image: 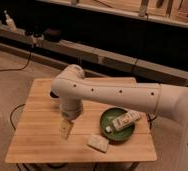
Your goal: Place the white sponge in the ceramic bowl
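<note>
Clearly, the main step is not yet done: the white sponge (98,142) is seen lying flat on the wooden table (37,140), near the front edge and just beside the ceramic bowl (123,135), with a narrow strip of wood between it and the rim. No part of the sponge is inside the bowl. The gripper (65,129) is held well above the table, on the far side of the sponge from the bowl and apart from it. Its fingers are spread wide and nothing is gripped between them.

Nearly everything is judged to be left: the sponge has to be reached, grasped, lifted, carried over the rim and released. Room in the bowl is partly taken up by a white bottle (125,120) laid across it.

By count, one sponge, one bowl, one bottle, one table and one gripper on one arm (117,95) are seen.
</note>
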Controlling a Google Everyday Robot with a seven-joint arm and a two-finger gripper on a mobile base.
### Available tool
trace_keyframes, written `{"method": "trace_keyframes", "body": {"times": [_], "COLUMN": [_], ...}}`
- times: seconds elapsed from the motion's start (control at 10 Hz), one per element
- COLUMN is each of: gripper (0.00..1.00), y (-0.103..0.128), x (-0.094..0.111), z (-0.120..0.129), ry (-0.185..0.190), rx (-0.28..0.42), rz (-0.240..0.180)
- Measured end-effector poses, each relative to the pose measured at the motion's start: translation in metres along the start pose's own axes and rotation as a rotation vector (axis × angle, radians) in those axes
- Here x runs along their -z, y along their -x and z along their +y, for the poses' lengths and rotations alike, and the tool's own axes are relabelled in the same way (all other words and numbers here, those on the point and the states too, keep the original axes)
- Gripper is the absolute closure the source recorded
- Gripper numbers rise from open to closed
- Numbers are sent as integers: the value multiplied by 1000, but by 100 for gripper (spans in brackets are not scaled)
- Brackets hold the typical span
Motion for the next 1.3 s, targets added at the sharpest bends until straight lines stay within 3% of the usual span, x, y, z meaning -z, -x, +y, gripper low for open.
{"method": "trace_keyframes", "body": {"times": [0.3, 0.5, 0.8, 1.3], "gripper": [20, 20, 20, 20], "y": [0, 9, 27, 70], "x": [-51, -63, -70, -94], "z": [-20, -12, -1, 4], "ry": [-31, 3, 33, 24], "rx": [136, 175, 172, 134], "rz": [-13, -45, -94, -199]}}
